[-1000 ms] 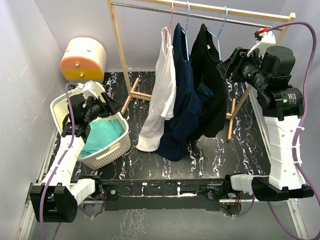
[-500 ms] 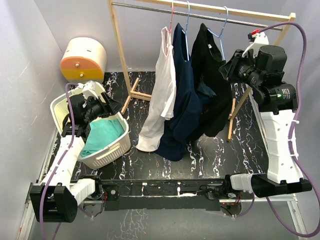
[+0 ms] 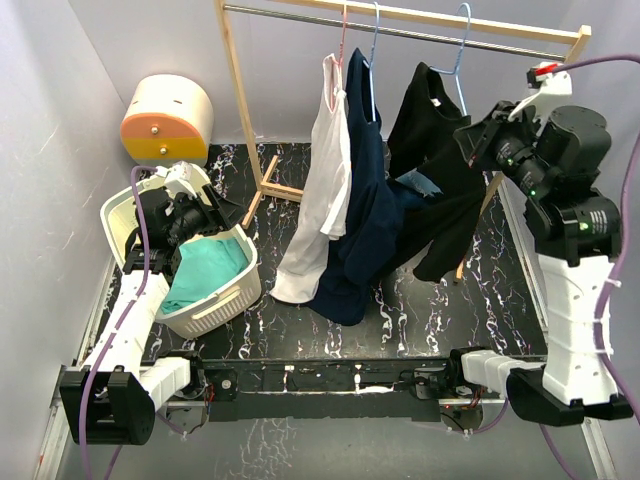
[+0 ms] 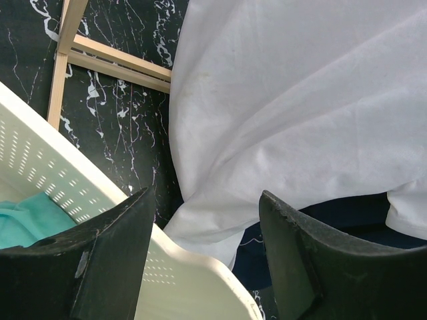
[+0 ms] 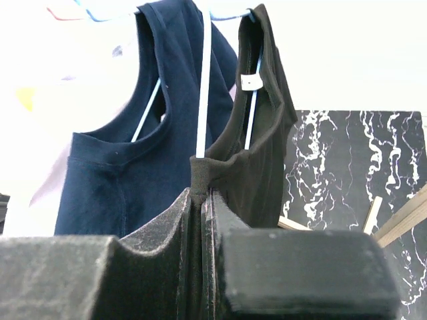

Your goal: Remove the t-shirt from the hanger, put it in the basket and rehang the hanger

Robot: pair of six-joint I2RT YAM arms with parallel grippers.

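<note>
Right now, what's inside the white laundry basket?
A teal garment lies inside the basket. The left arm covers part of the interior; anything beneath it or the garment cannot be seen.

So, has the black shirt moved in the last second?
Yes. The black shirt has swung right, away from the navy shirt and toward the rack's right post, dragged by the shut right gripper.

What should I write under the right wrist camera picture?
Right gripper pinches the black t-shirt hanging on its pale hanger, next to a navy shirt.
</note>
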